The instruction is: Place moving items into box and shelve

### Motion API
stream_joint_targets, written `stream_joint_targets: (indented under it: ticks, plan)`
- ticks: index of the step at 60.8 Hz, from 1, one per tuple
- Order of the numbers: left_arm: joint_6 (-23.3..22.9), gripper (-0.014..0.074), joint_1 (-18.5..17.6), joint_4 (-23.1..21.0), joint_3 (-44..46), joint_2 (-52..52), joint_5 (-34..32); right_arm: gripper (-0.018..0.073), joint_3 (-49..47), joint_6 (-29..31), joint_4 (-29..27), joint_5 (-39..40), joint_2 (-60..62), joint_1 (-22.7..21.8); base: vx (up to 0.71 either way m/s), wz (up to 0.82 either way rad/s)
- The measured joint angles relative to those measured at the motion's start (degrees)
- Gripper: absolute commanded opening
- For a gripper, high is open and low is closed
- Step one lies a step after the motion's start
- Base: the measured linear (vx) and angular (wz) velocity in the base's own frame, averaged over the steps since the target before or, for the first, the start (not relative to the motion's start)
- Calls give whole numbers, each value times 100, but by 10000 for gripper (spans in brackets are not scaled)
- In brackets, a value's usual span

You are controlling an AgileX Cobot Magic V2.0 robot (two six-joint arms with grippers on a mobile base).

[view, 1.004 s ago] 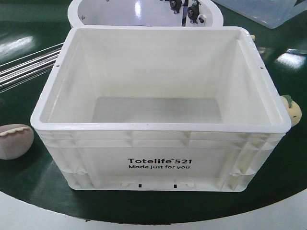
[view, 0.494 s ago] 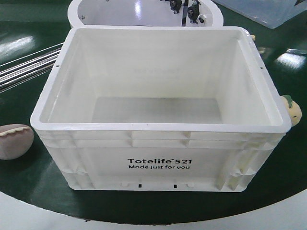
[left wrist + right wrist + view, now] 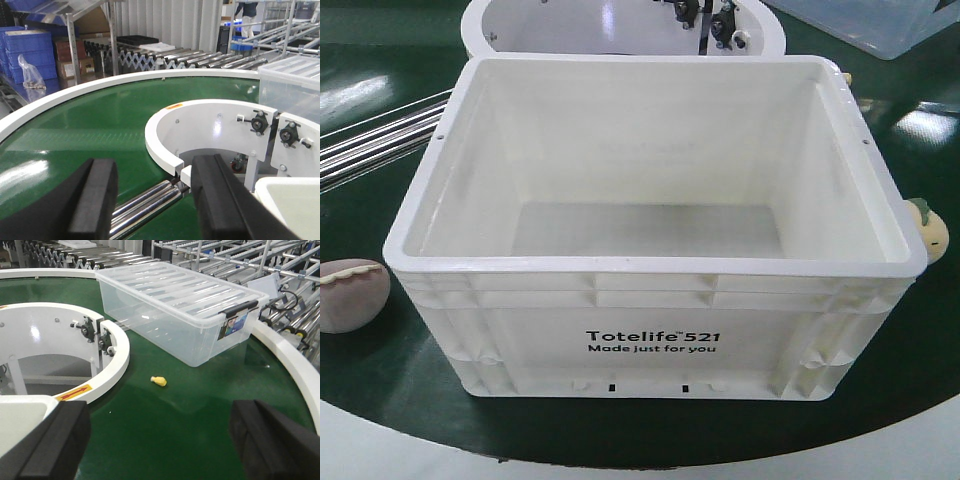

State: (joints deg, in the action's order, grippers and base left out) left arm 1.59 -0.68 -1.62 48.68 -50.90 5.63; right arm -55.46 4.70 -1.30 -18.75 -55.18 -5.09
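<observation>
Front-facing view: white crate [image 3: 650, 330] sits empty on the green belt [image 3: 920, 340], pink-brown plush toy [image 3: 350, 295] near its left side, yellow plush toy [image 3: 930, 232] at its right rim; both probably light and squashy, best pinched mid-body; left gripper [image 3: 155, 197] and right gripper [image 3: 162, 440] spread, empty.

Glossy green conveyor [image 3: 90, 120] (warehouse shelving [image 3: 72, 50] behind).

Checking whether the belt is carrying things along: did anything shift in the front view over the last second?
Nothing visibly changed. The white crate stands empty in the same spot, with the pinkish-brown plush at the picture's left and the yellow-orange plush at its right edge, both outside it as before.
</observation>
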Motion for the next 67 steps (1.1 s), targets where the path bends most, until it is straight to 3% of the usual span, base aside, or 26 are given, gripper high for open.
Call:
stream_joint_targets:
  ticks: [7,22,29,35,44,54,67]
  plan:
    - [-159,469,0,0,57,0,365,575,-15,-9,-155,-267,0,-7,0,0]
    - [-749,469,0,162,1131,-455,2516,571,-983,-101,-216,-1633,-491,-532,0,0]
    - [-813,469,0,563,1693,-1022,2949,571,-1468,97,-209,-2478,-1226,-770,0,0]
    - [-1128,469,0,898,2008,-1667,3203,571,-1603,225,-205,-2998,-1882,-840,0,0]
    - [-1601,469,0,969,2129,-2445,3760,571,-1616,302,-210,-3461,-2742,-845,0,0]
    - [-1575,469,0,673,2129,-3098,4301,571,-1616,307,-269,-3493,-3395,-845,0,0]
    - [-1187,469,0,464,2129,-3593,4427,571,-1616,517,-767,-3395,-4052,-845,0,0]
